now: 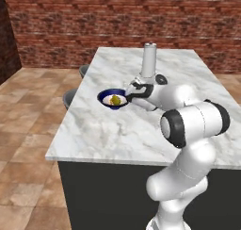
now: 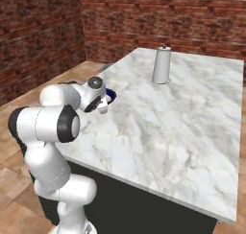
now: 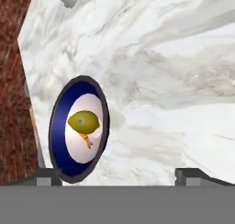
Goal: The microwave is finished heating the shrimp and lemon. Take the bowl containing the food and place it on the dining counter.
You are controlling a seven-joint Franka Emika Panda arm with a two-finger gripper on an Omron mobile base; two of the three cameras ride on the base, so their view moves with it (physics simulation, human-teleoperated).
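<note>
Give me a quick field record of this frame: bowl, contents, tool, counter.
bowl: bowl sits on the counter, near its left edge
contents: lemon with shrimp beside it
tool: tool open at the bowl's right side, fingers spread, not gripping
other: grey cylinder upright behind the bowl
task: bowl appears placed

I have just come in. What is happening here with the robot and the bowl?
The white arm reaches over the dining counter, its pincer at the rim of the bowl. The bowl sits on the marble top, near the counter's edge, with the lemon and the shrimp inside. In the hand view the fingers are spread wide and the bowl is off to one side, so the pincer looks open, not gripping. A tall grey cylinder stands farther back.
</note>
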